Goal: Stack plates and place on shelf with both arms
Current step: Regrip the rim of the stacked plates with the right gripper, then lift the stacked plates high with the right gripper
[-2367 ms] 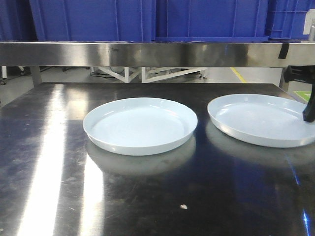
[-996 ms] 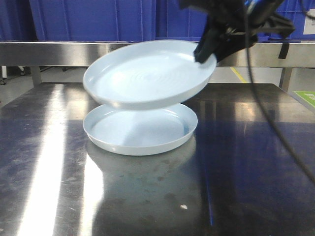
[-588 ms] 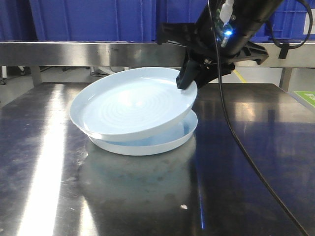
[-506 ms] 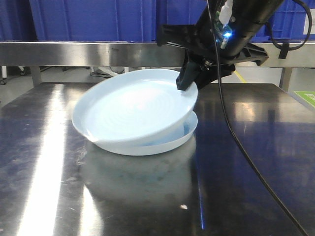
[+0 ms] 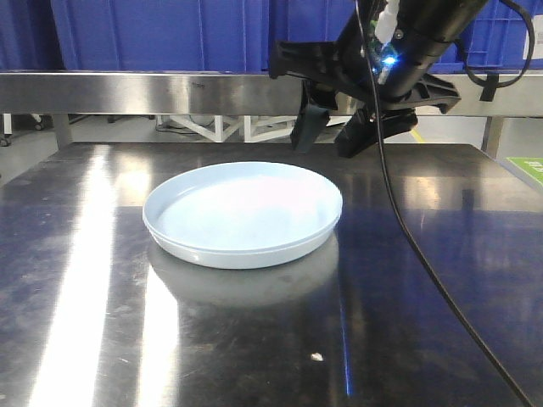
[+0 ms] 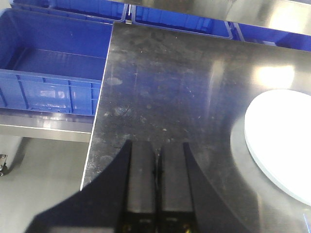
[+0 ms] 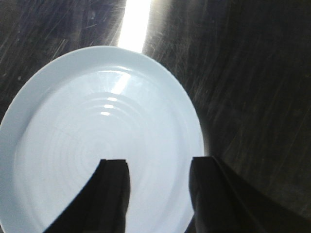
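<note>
The two pale blue-white plates lie nested as one stack in the middle of the steel table. My right gripper hangs open and empty just above the stack's back right rim. In the right wrist view the top plate with its concentric rings lies below the spread jaws of the right gripper. My left gripper is shut and empty over the table near its left edge. The stack shows at the right of that view, apart from the left gripper.
A steel shelf runs across the back above the table, carrying blue bins. More blue bins stand beside the table's left edge. A black cable trails down from the right arm.
The right gripper carried the right-hand plate over to the middle one, lowered it tilted onto it, then let go. The plate now lies flat in the stack and the jaws are open above it.
</note>
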